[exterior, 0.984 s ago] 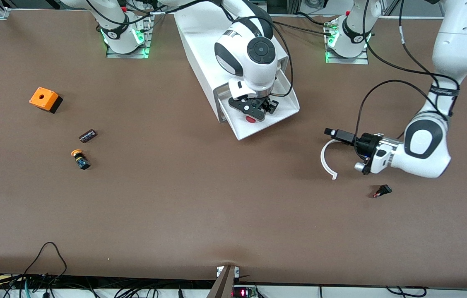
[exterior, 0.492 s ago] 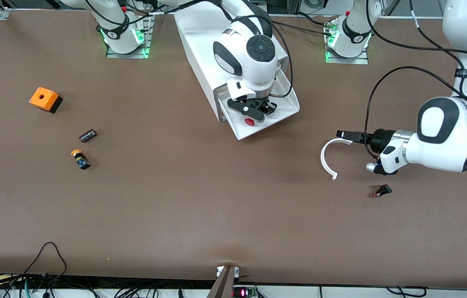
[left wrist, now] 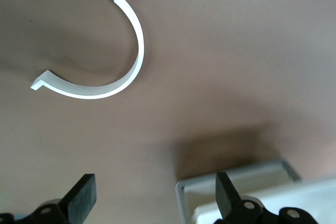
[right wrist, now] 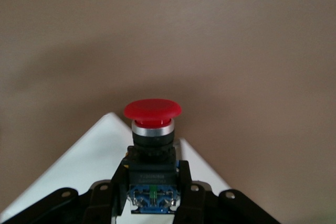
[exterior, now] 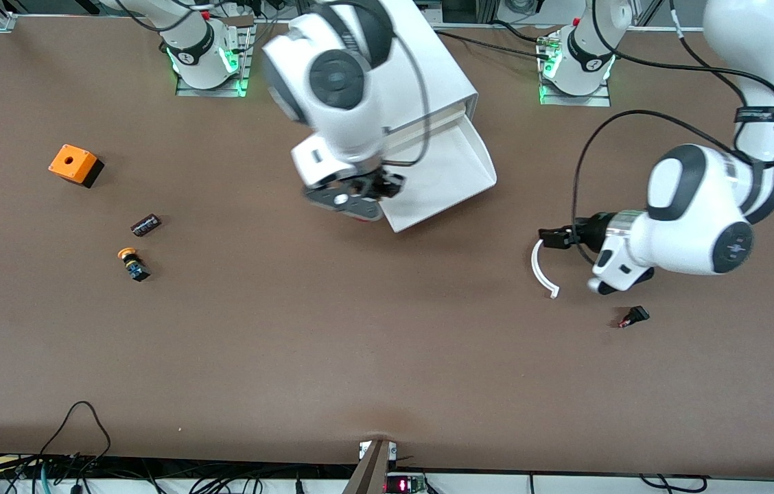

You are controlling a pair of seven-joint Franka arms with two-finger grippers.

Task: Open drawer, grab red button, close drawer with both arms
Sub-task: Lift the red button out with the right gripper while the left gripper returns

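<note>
Left hand (exterior: 553, 238) hovers well above brown surface (exterior: 359, 343) toward left arm's end, fingers (left wrist: 81, 198) spread, nothing between them; white curved strip (exterior: 539, 267) lies beneath it.

Right hand (exterior: 353, 199) up in air over corner of open drawer (exterior: 449, 178), fingers pinched on dark body of button (right wrist: 152, 153), red cap clear above fingertips.

Button looks small, light, rigid; smooth round cap likely slippery, so squarish body is the better hold.

Drawer looks stiff, light; flat front suits a push.

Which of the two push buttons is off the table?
The red-capped button, clamped in the right gripper over the drawer's corner. The orange-capped one lies on the table.
</note>
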